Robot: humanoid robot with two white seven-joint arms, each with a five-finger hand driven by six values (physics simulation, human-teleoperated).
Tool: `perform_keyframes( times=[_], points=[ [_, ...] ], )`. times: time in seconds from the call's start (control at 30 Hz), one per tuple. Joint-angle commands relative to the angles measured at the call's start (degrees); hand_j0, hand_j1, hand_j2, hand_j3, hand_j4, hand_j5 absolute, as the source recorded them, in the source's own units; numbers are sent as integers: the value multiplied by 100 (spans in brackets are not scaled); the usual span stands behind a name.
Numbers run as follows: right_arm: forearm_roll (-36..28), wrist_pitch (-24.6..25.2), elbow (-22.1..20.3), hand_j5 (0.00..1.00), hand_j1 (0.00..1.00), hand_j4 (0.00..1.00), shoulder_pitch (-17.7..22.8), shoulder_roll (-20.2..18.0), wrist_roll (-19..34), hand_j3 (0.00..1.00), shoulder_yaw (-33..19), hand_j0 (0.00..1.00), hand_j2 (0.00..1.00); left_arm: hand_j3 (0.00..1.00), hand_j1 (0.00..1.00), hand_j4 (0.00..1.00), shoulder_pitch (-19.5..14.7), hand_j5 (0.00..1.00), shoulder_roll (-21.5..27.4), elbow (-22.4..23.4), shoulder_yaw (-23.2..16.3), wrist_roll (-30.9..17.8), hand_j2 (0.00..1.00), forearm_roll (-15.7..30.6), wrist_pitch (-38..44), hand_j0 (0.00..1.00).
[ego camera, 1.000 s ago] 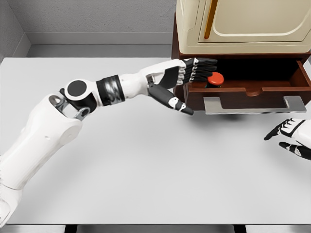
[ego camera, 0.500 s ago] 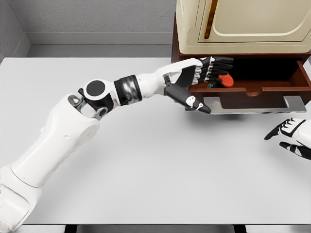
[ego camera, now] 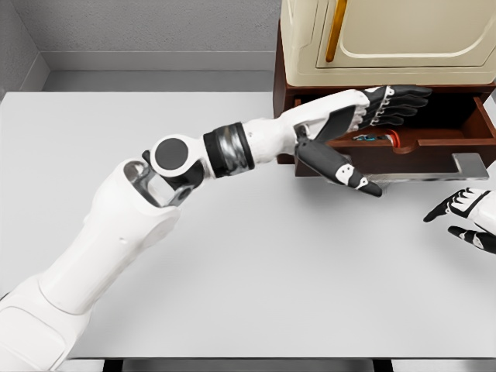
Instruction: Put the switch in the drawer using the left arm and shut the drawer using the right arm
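Left hand (ego camera: 364,124) reached deeper, fingers spread; switch (ego camera: 380,139) lying inside open drawer (ego camera: 434,159).

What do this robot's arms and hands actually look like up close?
The left arm is smooth white shell, with a round black disc at the elbow joint and a shiny grey-and-black banded cuff on the forearm. Its left robot hand has a white palm and black segmented fingers with small white marks. The right robot hand looks alike: white with black fingers. No loose cables show.
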Motion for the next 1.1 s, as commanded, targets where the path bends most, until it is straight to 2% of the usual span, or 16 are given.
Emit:
perform_keyframes(
  times=[0.0, 0.07, 0.13, 0.17, 0.23, 0.27, 0.37, 0.43, 0.47, 0.5, 0.53, 0.57, 0.7, 0.77, 0.87, 1.07],
  points=[
    [-37, -4, 4, 60, 60, 60, 0, -12, -2, 60, -4, 60, 60, 100, 100, 100, 0, 100, 822, -631, 183, -7, 100, 705, -65, 100],
    [-37, -4, 4, 60, 60, 60, 0, -56, -2, 60, -4, 60, 60, 100, 100, 100, 26, 100, 1226, -631, 297, -129, 100, 942, -363, 100],
    [-81, -4, -5, 60, 60, 60, 0, -126, 6, 60, -4, 60, 60, 100, 100, 100, 79, 100, 1666, -631, 306, -560, 100, 1127, -715, 100],
    [-116, -4, -5, 60, 60, 60, 0, -135, 24, 60, -4, 60, 60, 100, 100, 100, 193, 100, 1938, -631, 341, -729, 100, 1171, -1083, 100],
    [-125, -4, -14, 58, 58, 58, 0, -144, 24, 58, -4, 58, 58, 100, 100, 100, 457, 100, 2413, -631, 455, -729, 100, 1321, -1796, 100],
    [-143, -4, -23, 57, 57, 57, -9, -161, 24, 57, -4, 57, 57, 100, 100, 100, 597, 100, 2694, -631, 648, -729, 100, 1356, -2007, 100],
    [-231, -4, -14, 57, 57, 57, -9, -188, 50, 57, 13, 57, 57, 100, 100, 100, 1282, 100, 3081, -631, 1631, -729, 100, 1505, -2306, 100],
    [-266, -4, -5, 57, 57, 57, -18, -196, 50, 57, 13, 57, 57, 100, 100, 100, 2011, 100, 3195, -631, 2247, -729, 100, 1462, -2306, 100],
    [-301, -4, -5, 58, 58, 58, -26, -196, 50, 58, 13, 58, 58, 100, 100, 100, 2565, 100, 3204, -570, 2643, -729, 100, 1146, -2323, 100],
    [-371, -4, -5, 58, 58, 58, -26, -196, 50, 58, 13, 58, 58, 100, 100, 100, 3031, 100, 3143, -500, 3205, -729, 100, 540, -2525, 100],
    [-441, -4, 4, 58, 58, 58, -35, -196, 50, 58, 13, 58, 58, 100, 100, 100, 3479, 100, 2846, -430, 3907, -729, 100, -145, -3208, 100],
    [-459, -4, 48, 58, 58, 58, -44, -205, 50, 58, 5, 58, 58, 100, 100, 100, 3647, 100, 2335, -333, 4269, -729, 100, -454, -3782, 100],
    [-547, -4, 153, 58, 58, 58, -70, -258, 24, 58, 5, 58, 58, 100, 100, 100, 3955, 100, 1983, 124, 4498, -729, 100, -744, -4143, 100],
    [-608, -4, 153, 58, 58, 58, -97, -249, 15, 58, 5, 58, 58, 100, 100, 100, 3964, 100, 1851, 335, 4630, -729, 100, -1228, -4415, 100],
    [-617, -4, 144, 58, 58, 58, -123, -232, 15, 58, 5, 58, 58, 100, 100, 100, 3964, 100, 1649, 371, 4674, -729, 100, -1254, -4371, 100],
    [-670, -4, 118, 58, 58, 58, -229, -188, 15, 58, 13, 58, 58, 100, 100, 100, 3981, 100, 1640, 538, 4718, -729, 100, -1290, -4371, 100]
  ],
)
